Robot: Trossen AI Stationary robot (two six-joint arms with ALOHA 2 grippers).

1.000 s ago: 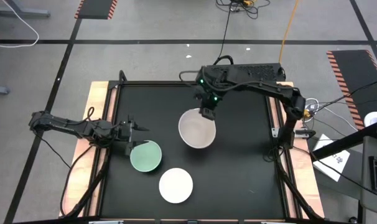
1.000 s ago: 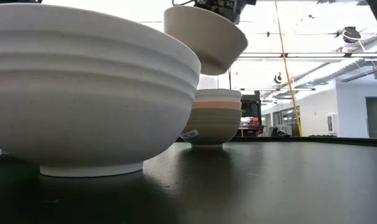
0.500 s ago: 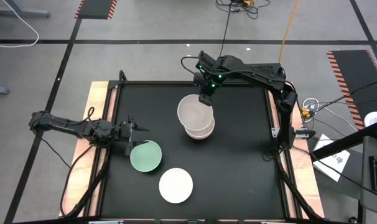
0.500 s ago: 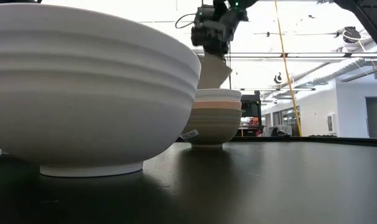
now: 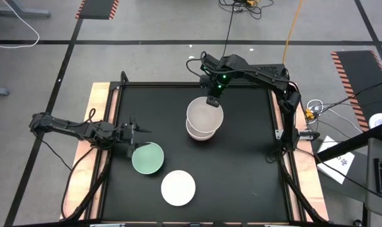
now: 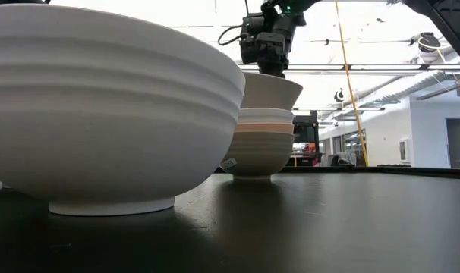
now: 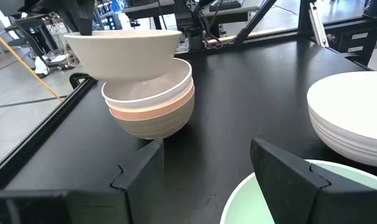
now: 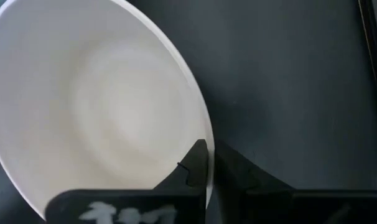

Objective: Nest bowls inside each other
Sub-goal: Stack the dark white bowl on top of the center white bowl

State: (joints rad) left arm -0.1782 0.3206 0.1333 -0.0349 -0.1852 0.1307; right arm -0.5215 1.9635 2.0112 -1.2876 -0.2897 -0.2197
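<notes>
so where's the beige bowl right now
In the high view the beige bowl is right of the table's centre, pinched at its far rim by the right gripper and sitting tilted on the stack of bowls.

Sitting mid-bench: a bowl stack (image 5: 202,129) under the right claw's (image 5: 212,104) bowl (image 5: 205,115), with two single bowls (image 5: 147,157) (image 5: 178,188) lying nearer the left claw (image 5: 132,144).

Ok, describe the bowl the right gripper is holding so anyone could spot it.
Find the stack of bowls at the black table's far middle. The beige bowl sits tilted on top, its rim pinched by the right gripper; it alone is held and tilted.
</notes>
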